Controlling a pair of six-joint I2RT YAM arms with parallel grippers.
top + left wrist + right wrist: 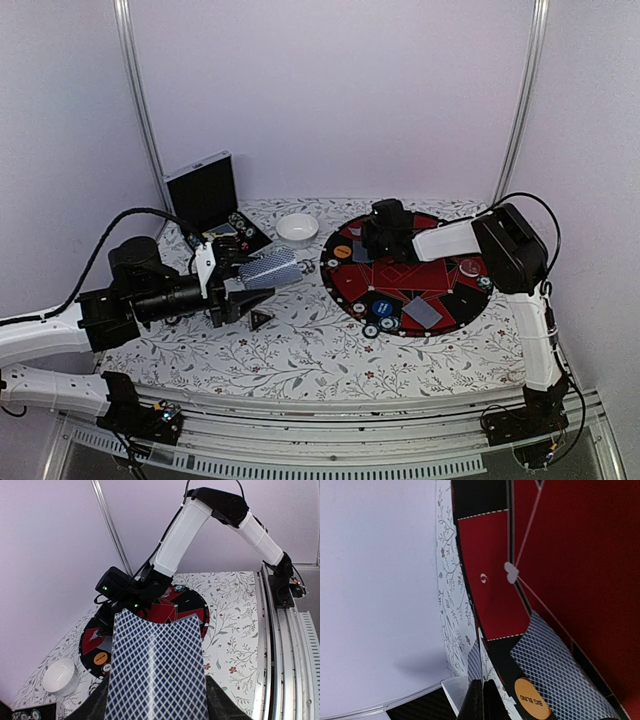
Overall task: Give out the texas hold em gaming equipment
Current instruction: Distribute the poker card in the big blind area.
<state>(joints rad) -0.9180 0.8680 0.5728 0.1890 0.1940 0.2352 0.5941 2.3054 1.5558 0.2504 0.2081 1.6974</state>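
My left gripper (pixel 252 290) (pixel 157 707) is part open around a deck of playing cards (pixel 272 268) (pixel 157 670) with blue-white lattice backs, held above the floral tablecloth left of the round red-and-black mat (pixel 440 262). My right gripper (pixel 385 240) (pixel 483 700) hovers over the mat's back-left edge, shut on a single card (pixel 479 652) seen edge-on. On the mat lie face-down cards (pixel 422 313) (pixel 560 672), an orange marker disc (pixel 343 252) (pixel 532 699), a blue disc (pixel 383 306) and chips (pixel 371 330) at the rim.
A white bowl (pixel 297 228) (pixel 61 676) stands just left of the mat at the back. An open black case (pixel 205 190) holding chips stands at the back left. White walls close in the table on three sides.
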